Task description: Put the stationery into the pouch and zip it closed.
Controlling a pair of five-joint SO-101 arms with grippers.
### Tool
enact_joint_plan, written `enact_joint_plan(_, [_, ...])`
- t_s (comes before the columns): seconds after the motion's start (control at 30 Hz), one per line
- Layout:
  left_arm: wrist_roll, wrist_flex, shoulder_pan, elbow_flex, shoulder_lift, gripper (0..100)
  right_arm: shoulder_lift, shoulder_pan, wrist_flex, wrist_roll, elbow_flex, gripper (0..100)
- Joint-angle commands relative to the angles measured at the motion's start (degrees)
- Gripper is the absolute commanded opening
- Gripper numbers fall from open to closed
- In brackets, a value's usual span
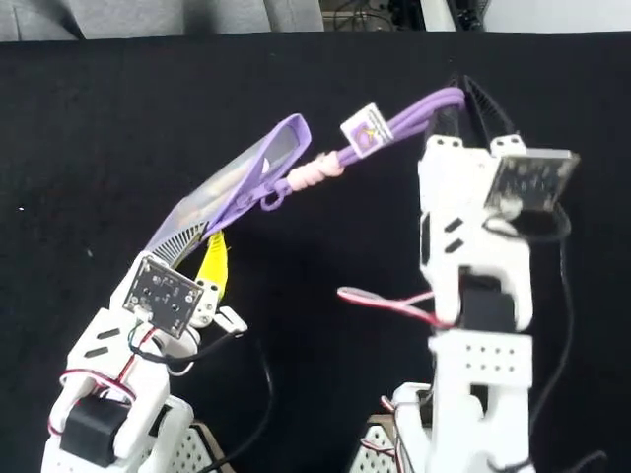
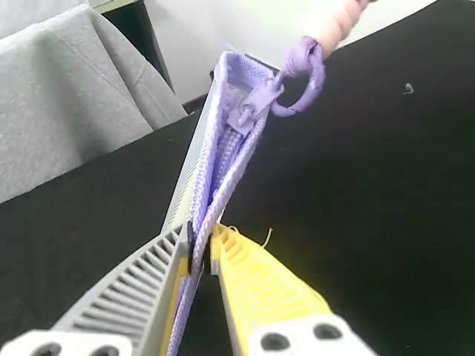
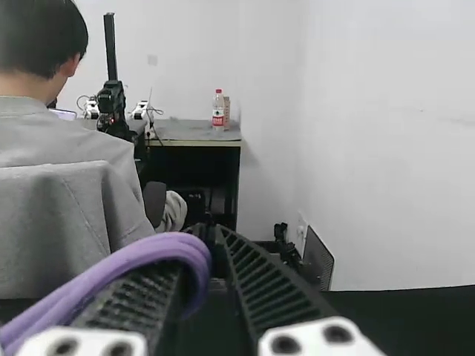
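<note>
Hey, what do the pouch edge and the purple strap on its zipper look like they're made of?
The pouch edge looks like woven purple fabric tape, matte; a ribbed weave shows along it. The purple strap seems a soft woven cord, smooth, bending in a rounded loop; the fibre is unclear.

The pouch [image 1: 251, 172] is lilac purple along zip and edging. Its strap [image 1: 419, 113] matches, with a pink braided cord [image 1: 314, 174] and a white tag [image 1: 364, 129] printed yellow and purple. The left gripper [image 2: 200, 241] is ribbed grey and yellow, the right gripper [image 3: 211, 236] ribbed black. The table [image 1: 99, 118] is black.
</note>
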Motion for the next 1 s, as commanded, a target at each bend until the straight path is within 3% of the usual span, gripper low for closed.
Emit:
enact_joint_plan(0.0, [2.5,0.5,0.3,-4.0,-0.6,3,7.6,3.3,-1.8,0.1,-9.7,1.1])
enact_joint_plan(0.4, [4.3,1.2,2.2,-6.0,-0.6,3,36.0,6.6,-1.5,-2.5,-31.6,1.1])
enact_joint_plan(0.5, [5.4,1.2,2.1,-6.4,-0.9,3,38.9,7.6,-1.8,-5.4,-32.5,1.1])
enact_joint_plan(0.97, [5.5,1.2,2.2,-6.5,-0.9,3,41.4,10.1,-3.5,-5.2,-33.9,1.1])
